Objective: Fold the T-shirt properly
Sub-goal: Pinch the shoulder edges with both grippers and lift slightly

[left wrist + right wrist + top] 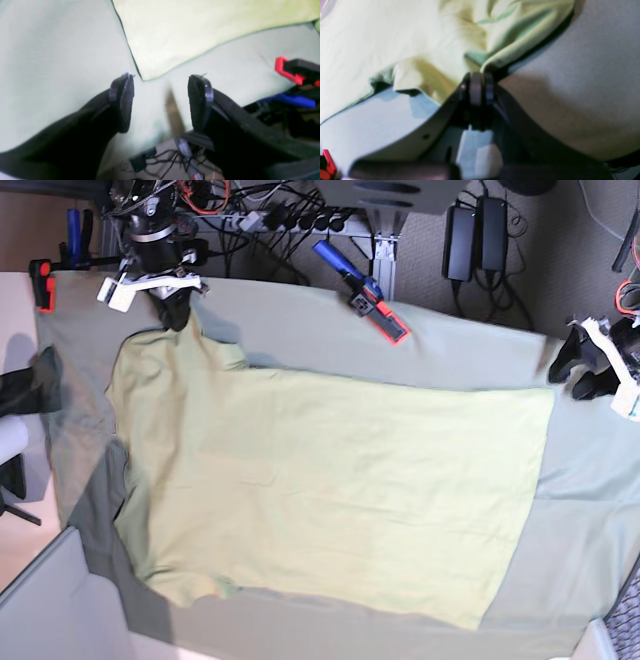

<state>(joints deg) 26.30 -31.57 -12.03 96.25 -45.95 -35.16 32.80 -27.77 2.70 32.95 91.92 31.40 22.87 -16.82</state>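
Lying flat: one T-shirt (330,480), two clamps (365,300).

A table draped in a large dull grey-green tablecloth sheet (470,345) carries everything here. Spread flat over most of it lies a plain pale yellow-green short-sleeved cotton T-shirt (330,490), its straight hem toward the right edge and its sleeves toward the left edge. At the far edge, near the middle, a blue-handled clamp with a red jaw (362,293) grips the cloth. Another red and black clamp (42,283) bites the far left corner. Bare sheet shows along the near and right edges.
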